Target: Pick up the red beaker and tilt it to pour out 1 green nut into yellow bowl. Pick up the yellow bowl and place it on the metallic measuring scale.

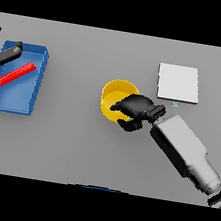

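The yellow bowl (116,94) stands upright on the table near the middle. My right hand (137,107) lies over its right rim, with fingers curled across the edge and the thumb below, still open around the wall. The metallic measuring scale (178,83), a pale square plate, sits just up and right of the bowl, apart from it. The red beaker (17,74) lies on its side inside a blue tray (29,100) at the far left. My left hand (5,54) hovers over the tray's upper left corner, fingers straight, clear of the beaker. No green nut shows.
The blue tray's walls rise around the beaker at the left edge. Bare grey table stretches between the tray and the bowl. My right forearm (186,151) crosses the lower right.
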